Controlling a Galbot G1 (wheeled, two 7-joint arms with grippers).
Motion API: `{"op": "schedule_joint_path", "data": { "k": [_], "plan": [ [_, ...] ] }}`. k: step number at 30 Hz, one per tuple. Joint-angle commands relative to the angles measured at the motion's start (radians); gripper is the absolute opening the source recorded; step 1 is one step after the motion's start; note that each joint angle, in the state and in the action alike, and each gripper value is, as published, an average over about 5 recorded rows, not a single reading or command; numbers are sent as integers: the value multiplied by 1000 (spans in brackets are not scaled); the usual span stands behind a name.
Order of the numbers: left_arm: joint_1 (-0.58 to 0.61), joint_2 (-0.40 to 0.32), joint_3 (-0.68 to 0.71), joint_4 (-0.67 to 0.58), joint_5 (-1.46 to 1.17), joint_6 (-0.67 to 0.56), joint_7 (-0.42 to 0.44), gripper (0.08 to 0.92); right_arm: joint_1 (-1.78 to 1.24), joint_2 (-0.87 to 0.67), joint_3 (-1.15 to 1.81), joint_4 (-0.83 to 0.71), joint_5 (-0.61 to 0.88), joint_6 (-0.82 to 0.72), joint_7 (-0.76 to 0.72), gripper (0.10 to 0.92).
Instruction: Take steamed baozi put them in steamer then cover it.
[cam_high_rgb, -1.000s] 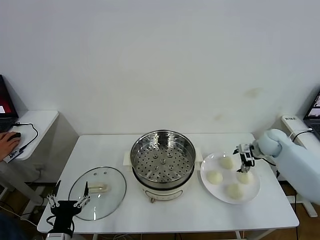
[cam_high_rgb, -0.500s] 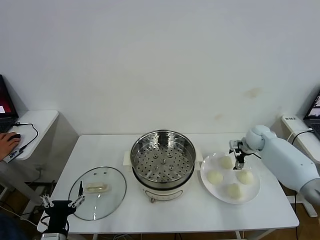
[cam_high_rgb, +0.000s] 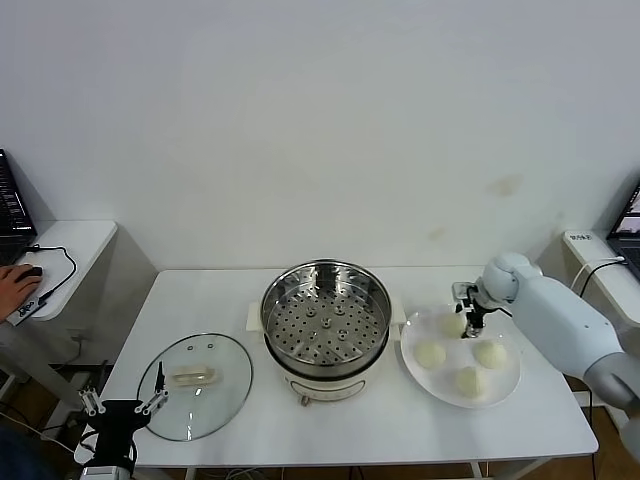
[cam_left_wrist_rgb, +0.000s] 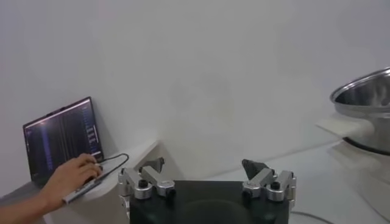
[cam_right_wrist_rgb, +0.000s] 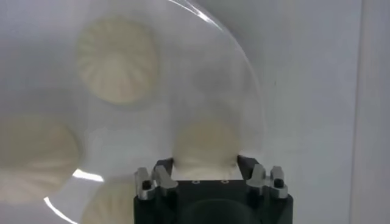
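1. Step in hand, as we judge it: picking the first steamed baozi (cam_high_rgb: 452, 324) off the white plate (cam_high_rgb: 505, 385), which sits on the right of the bench (cam_high_rgb: 400, 435). All four buns lie on the plate; the steamer (cam_high_rgb: 326, 322) at centre holds none.
2. The right claw (cam_high_rgb: 463, 312) is down over the far-left bun. In the right wrist view its fingers (cam_right_wrist_rgb: 163, 173) bracket that bun (cam_right_wrist_rgb: 206, 145) on both sides; we cannot tell whether they press it or just stand beside it.
3. To do this well: clamp gently, since the bun looks soft, lift straight up clear of its neighbours, then carry it left over the steamer rim.
4. The left claw (cam_high_rgb: 124, 408) hangs released at the near-left bench edge, just left of the cover (cam_high_rgb: 195, 387), idle.
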Motion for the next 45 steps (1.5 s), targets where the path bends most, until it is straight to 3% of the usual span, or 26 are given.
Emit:
{"op": "schedule_joint_path", "data": {
  "k": [1, 11, 24, 37, 45],
  "plan": [
    [1, 0, 0, -2, 1, -1, -1, 823, 10, 10, -9, -6, 9, 0, -4, 618],
    [3, 1, 1, -18, -2, -1, -1, 823, 53, -53, -39, 81, 85, -11, -43, 595],
    [-13, 14, 21, -16, -7, -2, 0, 823, 486, -208, -330, 345, 379, -67, -114, 597],
    [-31, 25, 10, -15, -18, -1, 1, 823, 746, -23, -541, 494, 614, -99, -47, 599],
    [-23, 14, -10, -25, -15, -2, -2, 823, 708, 131, -647, 514, 561, -8, 16, 596]
  ]
}}
